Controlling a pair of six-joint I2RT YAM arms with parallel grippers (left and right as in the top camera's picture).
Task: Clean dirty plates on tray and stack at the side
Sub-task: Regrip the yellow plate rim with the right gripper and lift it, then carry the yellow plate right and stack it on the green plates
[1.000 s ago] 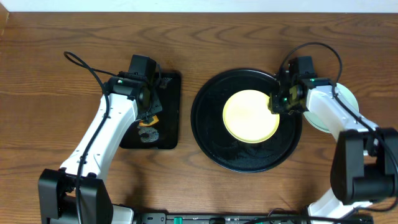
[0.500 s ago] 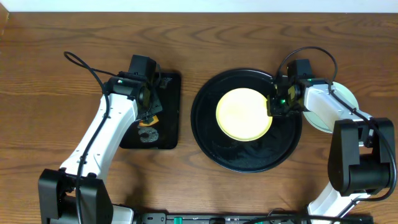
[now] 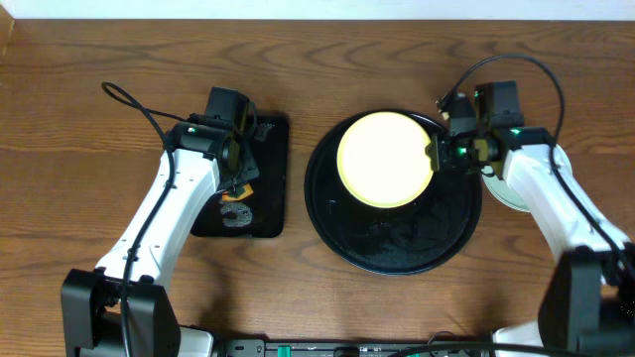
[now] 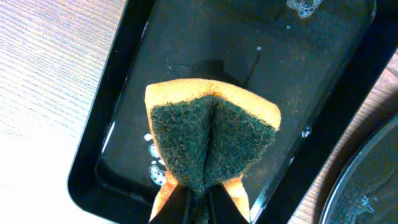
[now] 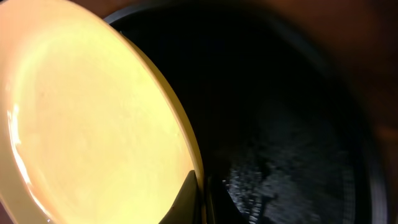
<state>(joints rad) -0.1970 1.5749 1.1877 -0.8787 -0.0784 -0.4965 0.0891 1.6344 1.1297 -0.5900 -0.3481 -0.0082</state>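
Note:
My right gripper (image 3: 435, 156) is shut on the right rim of the pale yellow plate (image 3: 385, 159) and holds it lifted and tilted over the far part of the round black tray (image 3: 397, 243). The plate fills the left of the right wrist view (image 5: 93, 118), its face clean, with the wet tray (image 5: 292, 155) beneath my fingers (image 5: 200, 199). Pale blue-mint plates (image 3: 556, 159) lie right of the tray, mostly hidden by my right arm. My left gripper (image 3: 241, 178) is shut on an orange-and-green sponge (image 4: 211, 140), pinched into a fold.
A smaller rectangular black tray (image 3: 273, 213) lies at the left under the left gripper, wet with foam specks (image 4: 155, 174). The round tray's rim shows at the lower right of the left wrist view (image 4: 367, 180). Wood table (image 3: 79, 149) all around.
My right gripper has lifted the yellow plate and carried it up and to the left, tilting it. The left arm and sponge have not moved.

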